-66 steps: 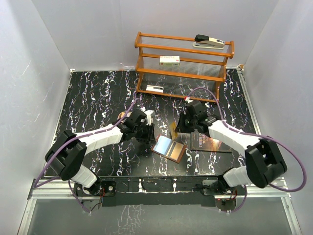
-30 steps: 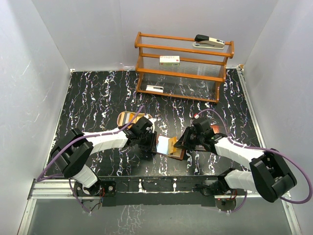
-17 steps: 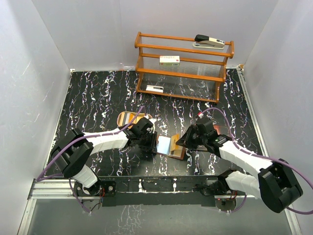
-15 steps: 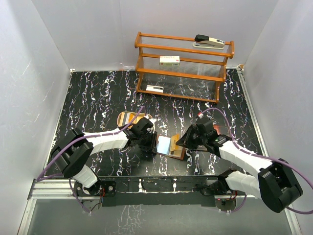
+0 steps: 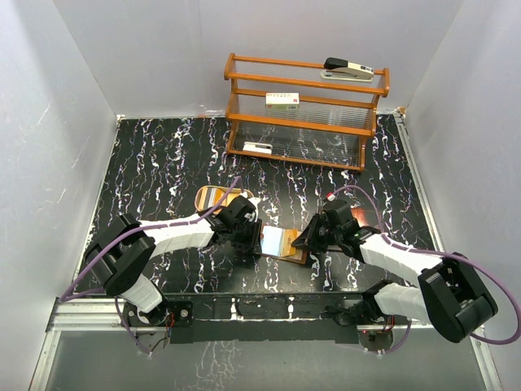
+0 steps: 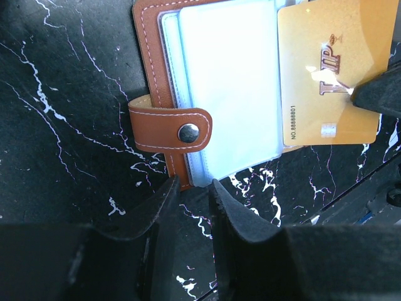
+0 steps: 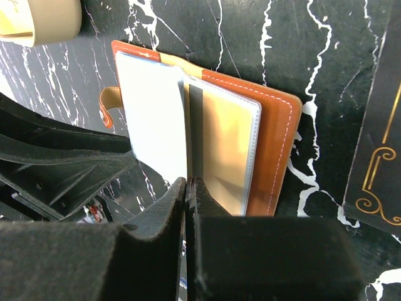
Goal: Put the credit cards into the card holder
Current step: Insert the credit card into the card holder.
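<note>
Left hand [image 6: 191,194] narrowed, right hand [image 7: 187,188] clamped.
</note>
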`<move>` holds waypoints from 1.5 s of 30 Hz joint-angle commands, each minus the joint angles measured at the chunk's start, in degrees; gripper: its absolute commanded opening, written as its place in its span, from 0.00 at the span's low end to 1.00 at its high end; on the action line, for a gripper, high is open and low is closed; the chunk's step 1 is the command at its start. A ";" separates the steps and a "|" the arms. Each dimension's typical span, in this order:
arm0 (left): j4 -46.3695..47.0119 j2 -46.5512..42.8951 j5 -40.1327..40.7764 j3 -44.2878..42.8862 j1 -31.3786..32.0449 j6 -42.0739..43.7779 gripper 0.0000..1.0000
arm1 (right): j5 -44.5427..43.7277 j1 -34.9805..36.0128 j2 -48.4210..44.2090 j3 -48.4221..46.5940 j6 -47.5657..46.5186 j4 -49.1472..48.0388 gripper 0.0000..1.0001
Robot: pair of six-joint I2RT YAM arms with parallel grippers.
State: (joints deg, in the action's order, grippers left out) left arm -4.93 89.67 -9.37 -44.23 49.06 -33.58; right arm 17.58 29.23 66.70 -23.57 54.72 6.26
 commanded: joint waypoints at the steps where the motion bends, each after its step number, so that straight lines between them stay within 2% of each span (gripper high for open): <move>1: -2.44 1.78 0.75 0.11 1.00 0.14 0.25 | 2.62 0.20 1.07 1.24 0.18 -5.37 0.00; 13: -2.87 1.72 1.19 0.22 1.06 0.26 0.25 | 4.37 0.21 2.89 1.71 -1.65 -7.89 0.00; 30: -2.15 1.97 0.59 1.48 1.63 -0.93 0.25 | -3.81 0.12 6.27 0.14 -2.91 -8.49 0.00; 42: -0.26 2.72 -1.41 0.62 2.71 -2.10 0.25 | -3.06 0.20 9.65 1.29 -1.62 -11.91 0.00; 45: -0.10 2.79 -1.36 0.70 2.77 -2.19 0.25 | -2.52 0.21 9.42 1.34 -2.01 -11.84 0.03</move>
State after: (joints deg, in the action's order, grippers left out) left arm -2.94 90.48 -9.76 -44.25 50.70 -35.42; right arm 17.30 29.23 75.53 -22.59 54.06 -6.07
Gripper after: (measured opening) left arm 0.251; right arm 0.015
